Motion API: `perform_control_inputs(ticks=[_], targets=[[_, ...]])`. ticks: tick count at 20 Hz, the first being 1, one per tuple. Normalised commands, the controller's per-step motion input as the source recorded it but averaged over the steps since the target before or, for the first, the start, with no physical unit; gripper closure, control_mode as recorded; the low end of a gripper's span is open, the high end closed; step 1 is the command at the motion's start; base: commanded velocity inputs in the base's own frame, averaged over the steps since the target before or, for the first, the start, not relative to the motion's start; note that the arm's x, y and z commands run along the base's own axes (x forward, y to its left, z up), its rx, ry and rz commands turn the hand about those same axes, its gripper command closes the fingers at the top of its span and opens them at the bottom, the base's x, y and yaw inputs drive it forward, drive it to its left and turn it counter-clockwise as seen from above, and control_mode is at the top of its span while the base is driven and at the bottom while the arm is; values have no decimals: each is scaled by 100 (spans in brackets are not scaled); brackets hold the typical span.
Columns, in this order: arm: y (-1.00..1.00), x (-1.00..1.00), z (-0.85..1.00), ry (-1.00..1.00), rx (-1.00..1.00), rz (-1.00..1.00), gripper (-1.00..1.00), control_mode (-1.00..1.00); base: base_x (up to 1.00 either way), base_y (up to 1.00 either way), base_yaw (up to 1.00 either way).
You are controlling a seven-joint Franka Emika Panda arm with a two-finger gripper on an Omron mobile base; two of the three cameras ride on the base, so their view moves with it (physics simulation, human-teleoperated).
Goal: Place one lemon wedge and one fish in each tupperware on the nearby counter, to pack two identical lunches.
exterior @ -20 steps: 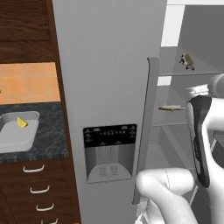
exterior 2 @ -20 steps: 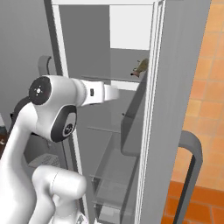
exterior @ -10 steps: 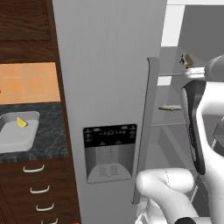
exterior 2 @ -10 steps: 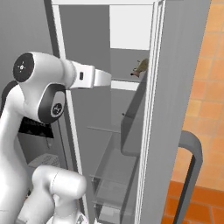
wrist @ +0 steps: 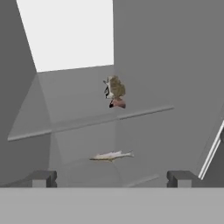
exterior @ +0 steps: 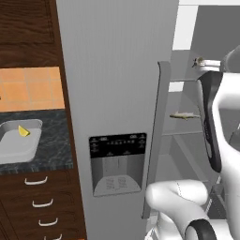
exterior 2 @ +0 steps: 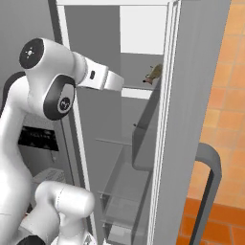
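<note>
Fridge shelves are in front of me, and my gripper [wrist: 112, 178] points into the open fridge [exterior: 117, 93]. My two finger tips stand wide apart and I hold nothing.

One fish [wrist: 112, 155] lies flat on the lower glass shelf [wrist: 131, 177]. It is long, thin and silver. I see it in the left base view too [exterior: 184, 115], just beside my white arm [exterior: 225, 122]. Another fish [wrist: 115, 92] sits on the shelf above. It is brown and lumpy with a bit of red. It sits near the front edge of that shelf [wrist: 87, 120]. In the right base view it is up high, close to the door frame [exterior 2: 154, 74].

Off to the left of the fridge is the black speckled tabletop [exterior: 56, 140]. A tupperware [exterior: 18, 152] rests on it. A yellow lemon wedge [exterior: 23, 131] lies inside that box. Brown drawers [exterior: 42, 206] with silver handles are under the tabletop.
</note>
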Motion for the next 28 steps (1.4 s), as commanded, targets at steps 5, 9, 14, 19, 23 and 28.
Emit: perform_control_inputs(ticks=[5, 9, 14, 19, 23, 28], targets=[[-7, 53, -10, 0, 0, 0, -100, -100, 0, 0, 0], [-33, 63, -1, 3, 0, 0, -100, -100, 0, 0, 0], [-43, 61, -13, 2, 0, 0, -100, -100, 0, 0, 0], [-7, 59, -16, 2, 0, 0, -100, -100, 0, 0, 0], [-14, 71, -11, 8, 1, 0, -100, -100, 0, 0, 0], [-35, 65, -1, 9, 5, 0, -100, -100, 0, 0, 0]])
